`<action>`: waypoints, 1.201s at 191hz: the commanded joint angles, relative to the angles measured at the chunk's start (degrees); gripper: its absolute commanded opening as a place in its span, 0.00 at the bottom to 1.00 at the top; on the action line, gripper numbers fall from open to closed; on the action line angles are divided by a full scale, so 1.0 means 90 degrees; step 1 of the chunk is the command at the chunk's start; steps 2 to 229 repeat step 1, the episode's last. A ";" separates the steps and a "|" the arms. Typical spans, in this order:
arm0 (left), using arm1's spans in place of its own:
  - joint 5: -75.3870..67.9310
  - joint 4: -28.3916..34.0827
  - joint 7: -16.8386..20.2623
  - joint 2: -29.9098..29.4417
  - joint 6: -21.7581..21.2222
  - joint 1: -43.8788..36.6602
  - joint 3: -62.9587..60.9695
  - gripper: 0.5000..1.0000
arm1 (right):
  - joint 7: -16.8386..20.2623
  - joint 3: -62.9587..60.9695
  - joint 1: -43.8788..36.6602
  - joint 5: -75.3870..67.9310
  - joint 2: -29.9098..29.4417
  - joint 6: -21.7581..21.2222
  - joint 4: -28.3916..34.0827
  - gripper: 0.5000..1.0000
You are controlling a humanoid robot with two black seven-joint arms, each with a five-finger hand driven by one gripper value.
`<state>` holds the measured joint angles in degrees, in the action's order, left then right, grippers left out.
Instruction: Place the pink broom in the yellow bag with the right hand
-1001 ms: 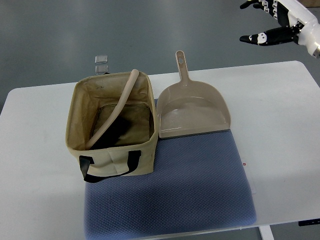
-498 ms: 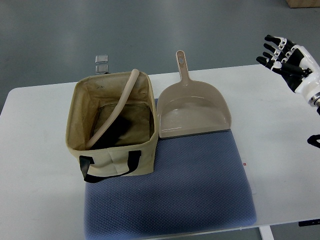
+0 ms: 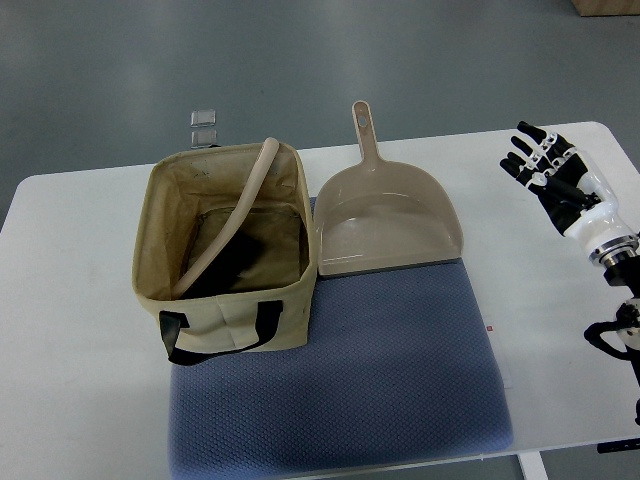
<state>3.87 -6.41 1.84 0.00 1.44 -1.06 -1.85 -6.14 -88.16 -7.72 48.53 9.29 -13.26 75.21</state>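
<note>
Pink broom [image 3: 243,200] inside yellow bag [image 3: 225,318]

The yellow bag [image 3: 232,316] stands upright and open-topped on the left half of the worktop [image 3: 70,250], a black strap looped across its near wall. The pink broom [image 3: 236,214] is inside it, its pale curved handle (more beige than pink) leaning diagonally with the tip over the far rim.

White rounded-corner tabletop [image 3: 80,400], matte, one white leg [image 3: 533,466] showing at the near edge. Smooth grey floor [image 3: 300,60] beyond, evenly lit. Brown cardboard box corner [image 3: 606,6], top right.
</note>
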 commanded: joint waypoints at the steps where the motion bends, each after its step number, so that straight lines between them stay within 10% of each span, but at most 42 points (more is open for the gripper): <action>1: 0.0000 0.0000 0.0000 0.0000 0.0006 0.0001 0.0000 1.00 | -0.0001 0.0020 0.0057 -0.0002 -0.0046 -0.0011 -0.0008 0.86; 229: 0.0000 0.0000 0.0000 0.0000 0.0006 0.0001 0.0000 1.00 | -0.0001 0.0020 0.0057 -0.0002 -0.0046 -0.0011 -0.0008 0.86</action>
